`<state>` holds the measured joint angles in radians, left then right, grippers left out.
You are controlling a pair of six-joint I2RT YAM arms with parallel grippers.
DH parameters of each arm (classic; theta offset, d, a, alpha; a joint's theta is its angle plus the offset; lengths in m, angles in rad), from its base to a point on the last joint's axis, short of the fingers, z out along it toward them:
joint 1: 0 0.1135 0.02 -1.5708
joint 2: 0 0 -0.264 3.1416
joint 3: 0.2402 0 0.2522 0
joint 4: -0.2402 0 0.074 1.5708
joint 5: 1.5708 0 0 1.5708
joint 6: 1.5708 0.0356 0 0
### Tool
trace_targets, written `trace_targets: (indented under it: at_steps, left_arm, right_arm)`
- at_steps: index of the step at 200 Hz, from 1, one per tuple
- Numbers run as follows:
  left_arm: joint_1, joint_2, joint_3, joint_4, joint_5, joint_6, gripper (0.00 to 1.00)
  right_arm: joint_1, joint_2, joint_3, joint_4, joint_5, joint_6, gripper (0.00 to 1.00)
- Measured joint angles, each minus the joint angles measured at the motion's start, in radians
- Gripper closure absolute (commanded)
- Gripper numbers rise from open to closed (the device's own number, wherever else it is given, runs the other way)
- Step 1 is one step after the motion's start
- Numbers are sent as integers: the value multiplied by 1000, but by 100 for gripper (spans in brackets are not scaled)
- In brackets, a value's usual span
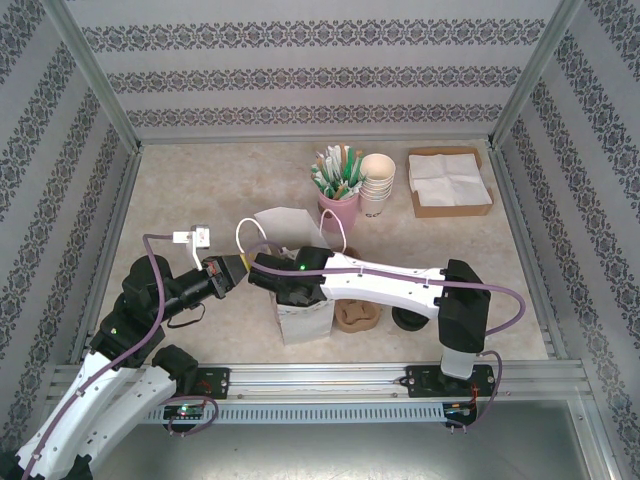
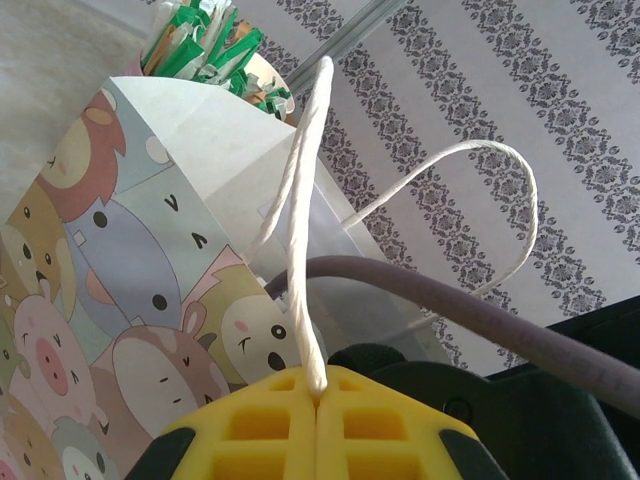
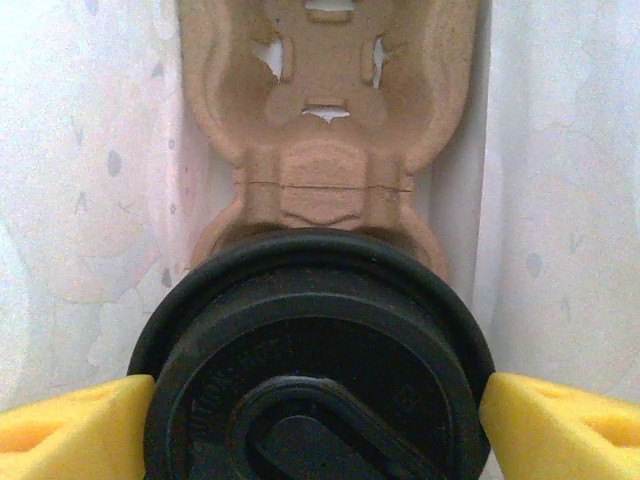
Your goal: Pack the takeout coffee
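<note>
A paper bag (image 1: 303,322) printed with cartoon animals (image 2: 130,260) stands open in the middle of the table. My left gripper (image 2: 320,395) is shut on one of its white twisted handles (image 2: 300,230), just left of the bag (image 1: 243,268). My right gripper (image 3: 318,400) reaches down into the bag (image 1: 295,288). Between its yellow pads (image 3: 70,425) sits the black lid of the coffee cup (image 3: 315,370). The fingertips are in plain sight, at either side of the lid's rim. The cup stands in a brown pulp carrier (image 3: 325,120) between the bag's white walls (image 3: 90,200).
Beside the bag lie another brown pulp carrier (image 1: 357,315) and a black lid (image 1: 410,318). Further back are a pink cup of stirrers and sachets (image 1: 338,205), a stack of paper cups (image 1: 377,185) and a box of napkins (image 1: 450,183). The small white item (image 1: 195,237) at the left is my left wrist camera.
</note>
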<state>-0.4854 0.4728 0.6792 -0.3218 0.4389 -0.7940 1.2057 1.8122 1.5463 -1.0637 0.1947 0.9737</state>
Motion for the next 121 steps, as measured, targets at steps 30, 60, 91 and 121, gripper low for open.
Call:
trace_targets:
  at_steps: [30, 60, 91, 121]
  left_arm:
    - [0, 0, 0, -6, 0, 0, 98]
    - [0, 0, 0, -8, 0, 0, 99]
    - [0, 0, 0, -8, 0, 0, 99]
    - [0, 0, 0, -9, -3, 0, 99]
  right_arm:
    - [-8, -1, 5, -6, 0, 0, 13]
    - [-17, -1, 10, -9, 0, 0, 13]
    - [-28, -2, 18, -22, 7, 0, 10]
    - [-39, -2, 29, -38, 11, 0, 8]
